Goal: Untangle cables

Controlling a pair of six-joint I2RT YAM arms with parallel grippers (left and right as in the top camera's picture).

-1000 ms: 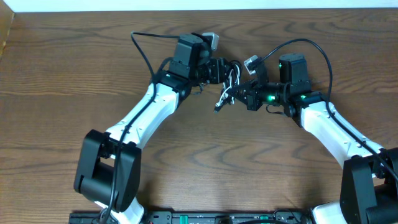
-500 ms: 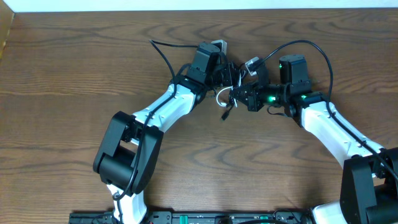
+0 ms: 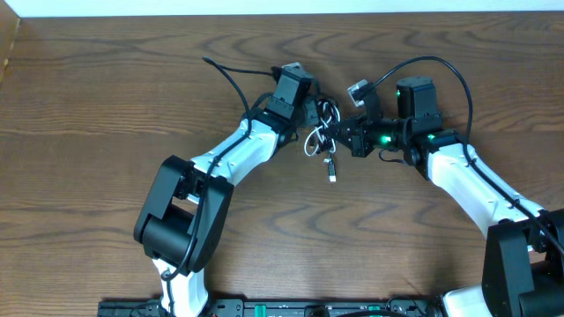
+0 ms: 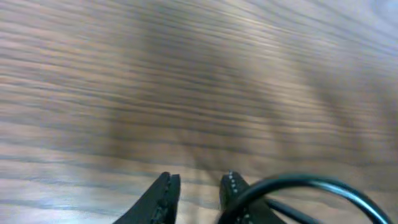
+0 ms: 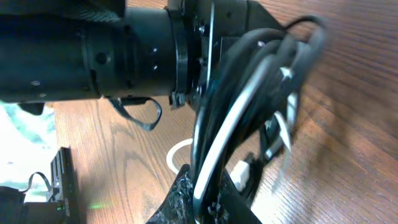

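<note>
Right gripper (image 5: pixel 202 196) clamped on cables (image 3: pixel 328 113) over middle of desk; left gripper (image 4: pixel 198 186), jaws narrowly apart, should draw one loop out slowly

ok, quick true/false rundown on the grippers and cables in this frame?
1. The right gripper is shut on the cables. True.
2. The cables lie untouched on the table, both arms parked away. False: both grippers are at them.
3. One cable end hangs out of the bundle, clear of both grippers. True.
4. The left gripper has its fingertips pressed together. False: a gap shows between them.
</note>
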